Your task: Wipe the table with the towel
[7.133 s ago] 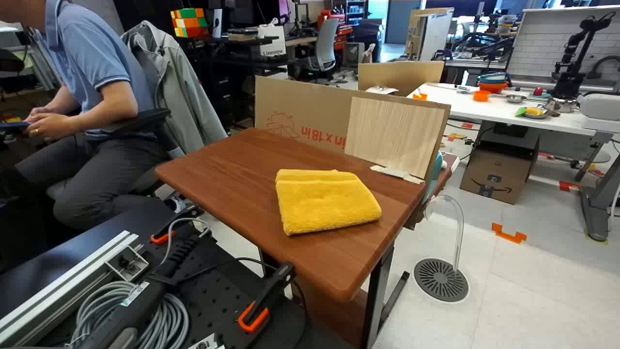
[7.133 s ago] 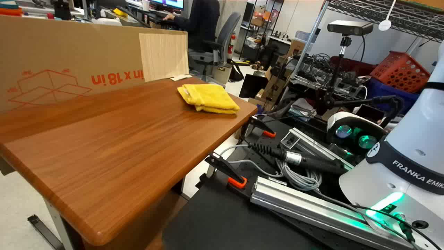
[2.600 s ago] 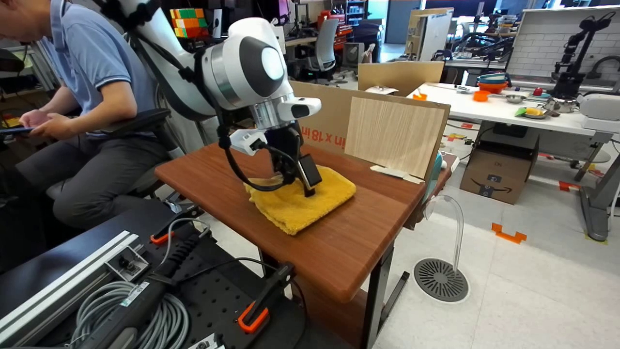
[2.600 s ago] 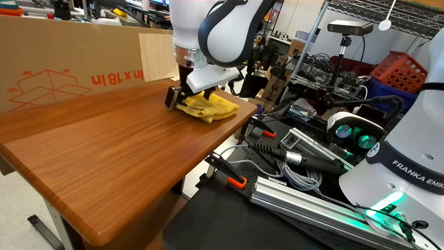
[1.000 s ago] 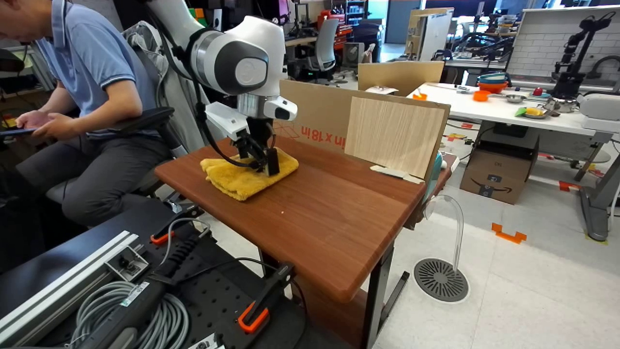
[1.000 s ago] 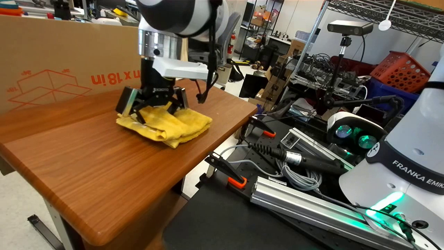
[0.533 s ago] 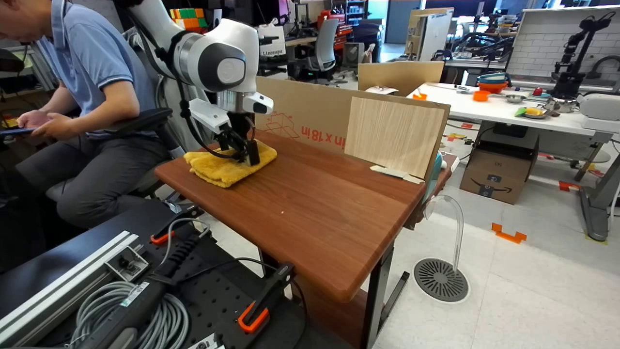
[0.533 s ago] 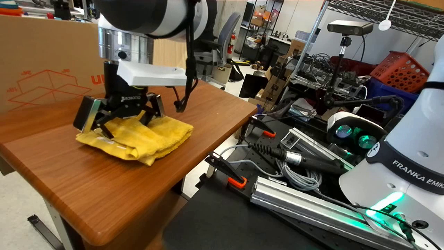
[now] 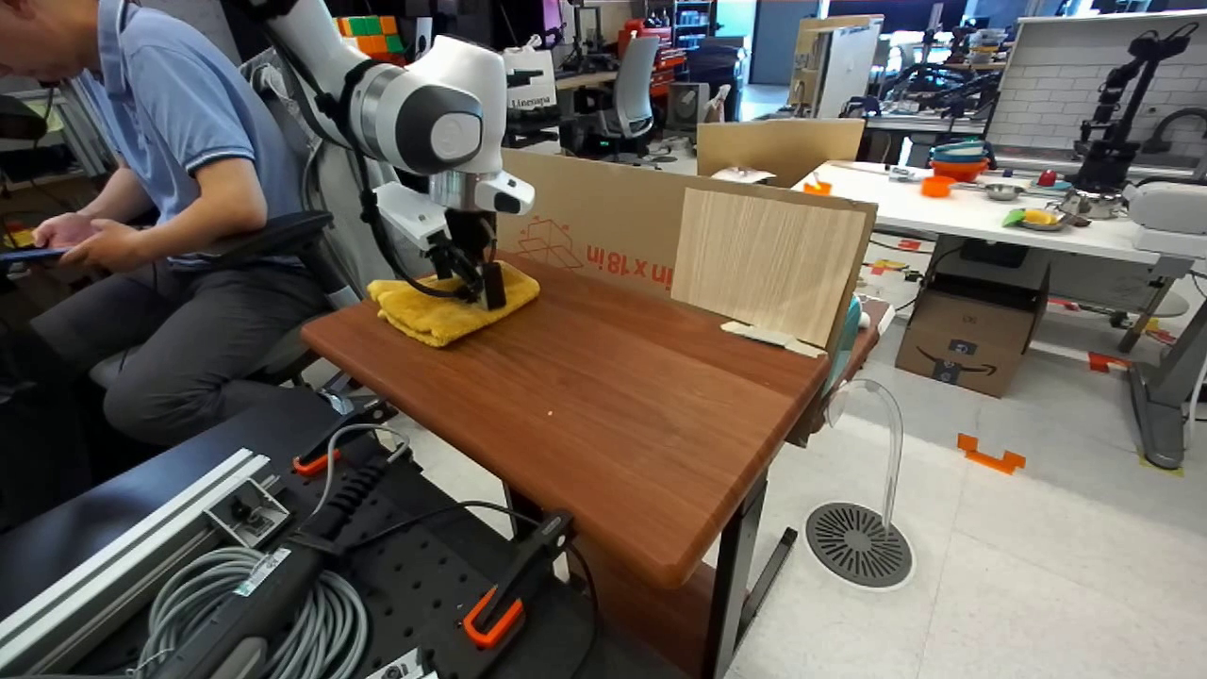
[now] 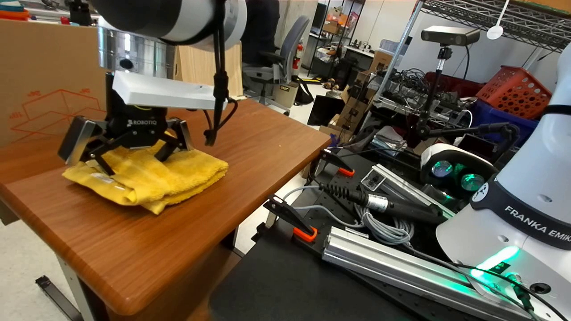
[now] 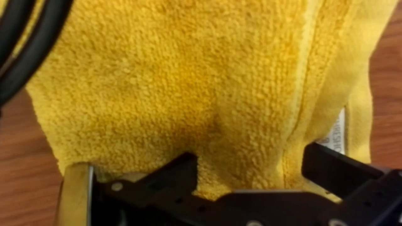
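- Towel (image 10: 187,174), yellow and folded, lying on the desk (image 9: 603,434) toward the end nearer a seated person (image 9: 189,141) in an exterior view.
- Fingers (image 11: 336,169) standing apart, tips down on the towel, which humps up slightly between them (a printed white label (image 11: 338,136) peeks out next to one tip in the wrist view).
- Arm (image 9: 429,123) bent over the desk, its end pointing down at the towel.
- Speck (image 9: 550,413), tiny and pale, on the desk well apart from the towel.

Wrist view: towel (image 11: 176,78) cut off at 12 o'clock, label (image 11: 339,133) blurry, part-hidden at 3, gripper (image 11: 249,160) cropped at 6.
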Controlling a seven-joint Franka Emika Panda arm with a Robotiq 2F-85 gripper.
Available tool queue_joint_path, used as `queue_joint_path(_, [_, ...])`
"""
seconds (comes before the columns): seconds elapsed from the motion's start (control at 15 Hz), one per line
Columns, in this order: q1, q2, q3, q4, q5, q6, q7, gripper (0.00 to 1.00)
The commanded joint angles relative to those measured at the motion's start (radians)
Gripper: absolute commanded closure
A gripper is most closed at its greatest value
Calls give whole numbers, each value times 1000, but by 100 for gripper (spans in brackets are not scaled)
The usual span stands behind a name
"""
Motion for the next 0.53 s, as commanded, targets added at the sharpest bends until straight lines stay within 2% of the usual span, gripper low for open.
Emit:
queue_joint_path(0.0, [-27,121,-9,128,55,-9,-8,0])
queue_joint_path(0.33, [-98,115,-41,125,79,-30,-28,0])
queue_joint_path(0.47, [-164,101,-50,104,96,-90,-50,0])
